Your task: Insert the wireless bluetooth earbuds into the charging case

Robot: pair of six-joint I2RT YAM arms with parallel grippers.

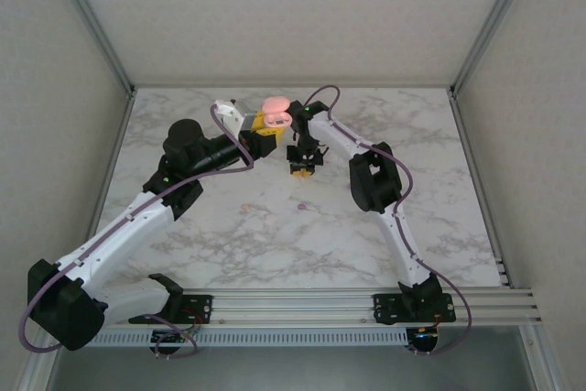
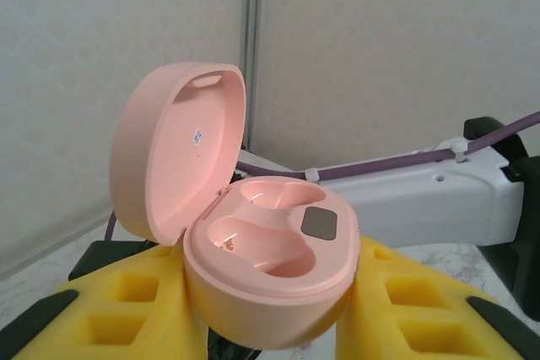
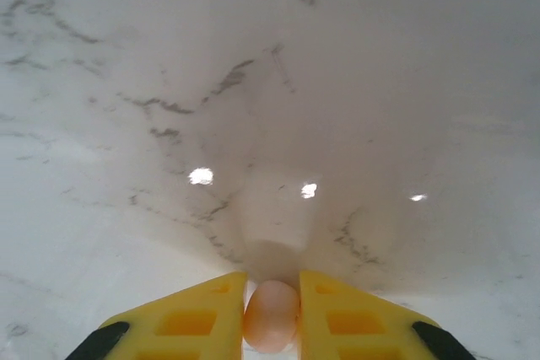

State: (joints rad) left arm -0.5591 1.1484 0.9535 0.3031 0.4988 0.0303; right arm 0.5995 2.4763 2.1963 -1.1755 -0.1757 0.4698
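A pink charging case (image 2: 270, 267) sits upright between my left gripper's (image 2: 270, 326) yellow fingers (image 2: 126, 314), which are shut on its base. Its lid (image 2: 181, 158) stands open and both sockets look empty. From above, the case (image 1: 276, 109) is at the table's far middle, held by the left gripper (image 1: 264, 127). Just to its right, my right gripper (image 1: 300, 169) points down at the marble. It is part open, with a tiny pink earbud (image 3: 272, 318) between its fingertips (image 3: 228, 292) low over the table. Tiny pinkish stains lie on the table nearer the arms.
The marble table (image 1: 211, 226) is walled on three sides, with aluminium posts at the back corners. The right arm's white link and purple cable (image 2: 439, 200) pass close behind the case. Both arm bases stand on the rail at the near edge.
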